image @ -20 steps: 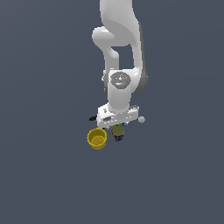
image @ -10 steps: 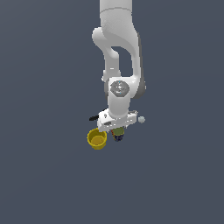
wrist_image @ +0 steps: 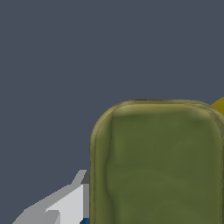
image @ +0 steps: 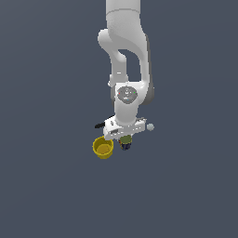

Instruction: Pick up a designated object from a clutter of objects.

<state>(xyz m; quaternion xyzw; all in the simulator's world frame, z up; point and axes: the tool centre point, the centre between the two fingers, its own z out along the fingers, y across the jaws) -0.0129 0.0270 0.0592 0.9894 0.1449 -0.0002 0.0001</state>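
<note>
The can (image: 125,142) sits just below the centre of the exterior view, directly under the gripper (image: 125,139), with only its olive top and a dark sliver of side showing beneath the white hand. In the wrist view its olive-green top (wrist_image: 159,162) fills the lower right of the frame, so the camera is very close above it and the hand seems lined up on it for a grasp from above. Whether the fingers are spread or pressed on the can cannot be told; they are hidden behind the hand and the can.

The cup (image: 102,148) stands just beside the can, toward the exterior view's left, and its rim shows as a yellow corner at the wrist view's right edge (wrist_image: 219,106). A black clamp (image: 99,124) pokes out left of the hand, and a small white ball (image: 150,126) lies at its right. The tight spacing likely calls for a narrow, vertical approach.
</note>
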